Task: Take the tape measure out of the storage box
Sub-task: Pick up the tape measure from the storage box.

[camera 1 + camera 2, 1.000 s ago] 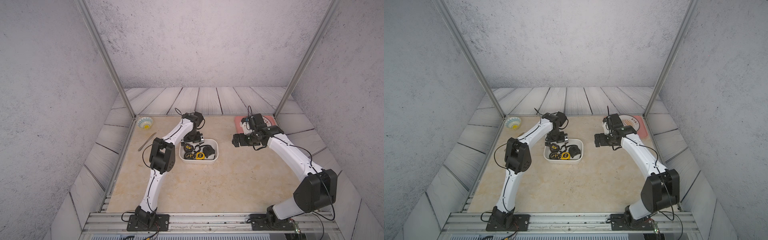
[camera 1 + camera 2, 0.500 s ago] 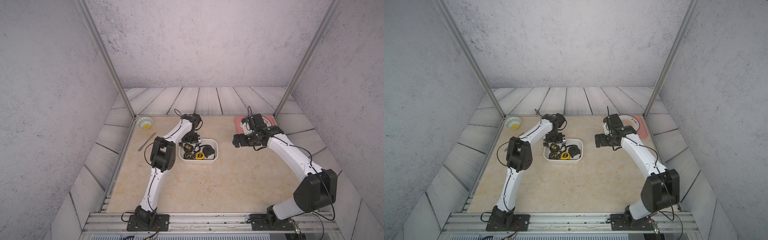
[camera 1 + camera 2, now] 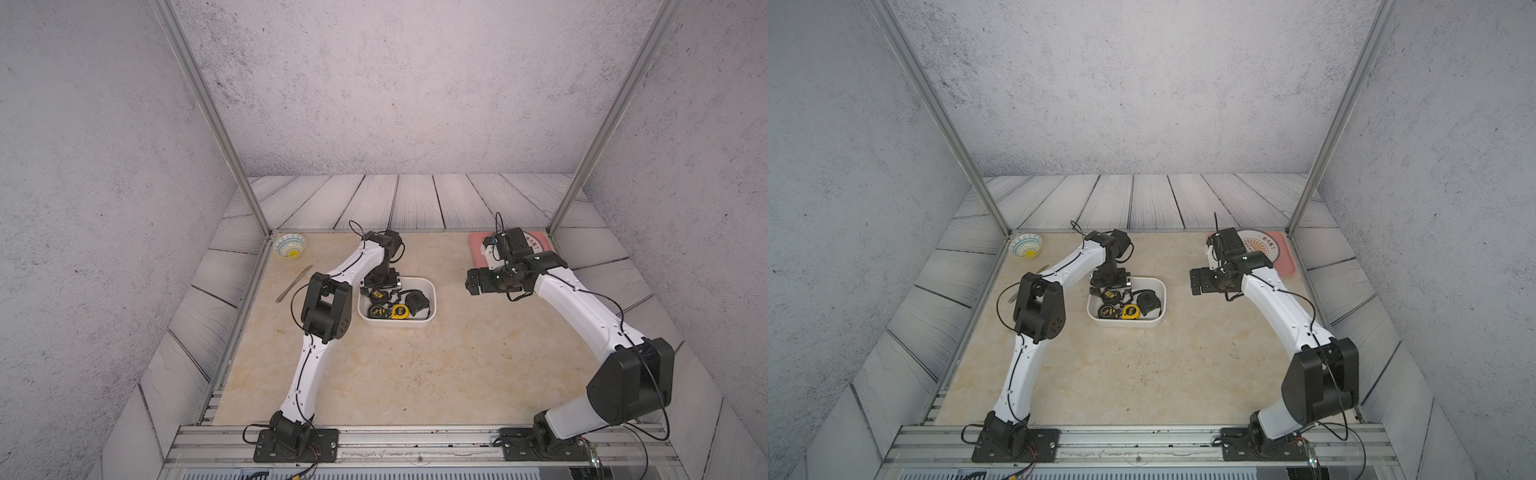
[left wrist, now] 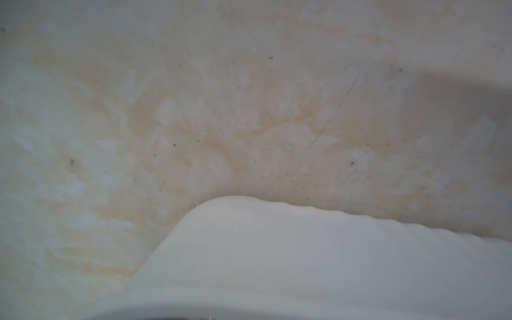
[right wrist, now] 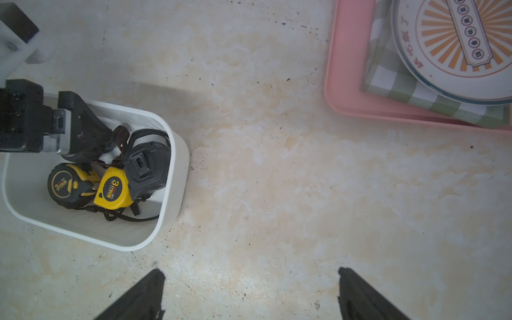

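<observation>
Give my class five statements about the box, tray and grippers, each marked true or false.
1. The white box holds several tape measures. True.
2. The right gripper holds a tape measure. False: it hangs open over the table.
3. The left gripper reaches down into the box. True.
4. The plate lies in the box. False: it rests on a checked cloth in the pink tray.
5. The bowl sits in the tray. False: it stands at the table's far left corner.

A robot lab cell: two arms (image 3: 305, 374) bolted to an aluminium rail (image 3: 415, 440), a marble-look tabletop (image 3: 415, 374) boxed in by grey backdrop walls (image 3: 395, 83).
</observation>
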{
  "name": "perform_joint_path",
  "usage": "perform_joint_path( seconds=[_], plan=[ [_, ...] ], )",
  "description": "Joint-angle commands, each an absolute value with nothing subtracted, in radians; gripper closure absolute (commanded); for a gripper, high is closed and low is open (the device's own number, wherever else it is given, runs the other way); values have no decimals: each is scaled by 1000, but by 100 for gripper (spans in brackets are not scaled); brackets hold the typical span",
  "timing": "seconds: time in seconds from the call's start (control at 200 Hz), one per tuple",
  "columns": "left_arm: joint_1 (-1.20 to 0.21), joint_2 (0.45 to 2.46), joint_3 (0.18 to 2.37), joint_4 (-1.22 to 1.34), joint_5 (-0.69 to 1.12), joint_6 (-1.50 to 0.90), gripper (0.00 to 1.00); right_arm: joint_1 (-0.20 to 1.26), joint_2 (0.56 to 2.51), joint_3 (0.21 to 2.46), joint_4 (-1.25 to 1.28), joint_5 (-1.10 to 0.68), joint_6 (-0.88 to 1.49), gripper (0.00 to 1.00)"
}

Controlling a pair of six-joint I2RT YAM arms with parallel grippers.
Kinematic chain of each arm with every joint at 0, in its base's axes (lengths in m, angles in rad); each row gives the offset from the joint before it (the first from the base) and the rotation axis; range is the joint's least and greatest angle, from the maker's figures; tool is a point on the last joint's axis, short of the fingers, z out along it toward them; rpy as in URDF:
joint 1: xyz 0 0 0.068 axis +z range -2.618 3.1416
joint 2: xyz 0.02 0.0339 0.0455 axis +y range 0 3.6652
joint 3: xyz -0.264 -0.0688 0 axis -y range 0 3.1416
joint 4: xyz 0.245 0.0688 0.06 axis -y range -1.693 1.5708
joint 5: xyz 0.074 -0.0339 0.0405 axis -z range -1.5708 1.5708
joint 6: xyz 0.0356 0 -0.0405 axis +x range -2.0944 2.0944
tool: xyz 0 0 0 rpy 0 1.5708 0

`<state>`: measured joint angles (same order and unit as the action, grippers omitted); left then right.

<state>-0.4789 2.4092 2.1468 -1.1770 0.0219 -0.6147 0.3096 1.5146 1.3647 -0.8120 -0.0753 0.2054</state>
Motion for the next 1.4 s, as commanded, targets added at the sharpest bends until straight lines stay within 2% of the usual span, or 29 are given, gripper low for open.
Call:
perform_joint_path(
  seconds=[0.0,0.46,0.841,0.931,0.996,1.206,1.396],
  plan=[
    [-472,2422,2119,-1205,21,-604,11,314,1536,1371,-827,-55,195,1],
    [-496,2370,2055,-1184,-8,-607,14,314,1583,1397,-834,-71,194,1],
    [-486,2429,2142,-1183,-1,-606,27,314,1580,1393,-839,-84,190,1],
    [-485,2442,2140,-1174,8,-604,35,314,1580,1392,-840,-86,188,1],
    [-486,2451,2147,-1173,8,-601,45,314,1580,1391,-840,-86,187,1],
    [-485,2430,2155,-1199,-6,-595,100,314,1577,1391,-839,-91,186,1],
    [-485,2351,2173,-1208,-3,-592,100,314,1578,1393,-834,-117,187,1]
  ],
)
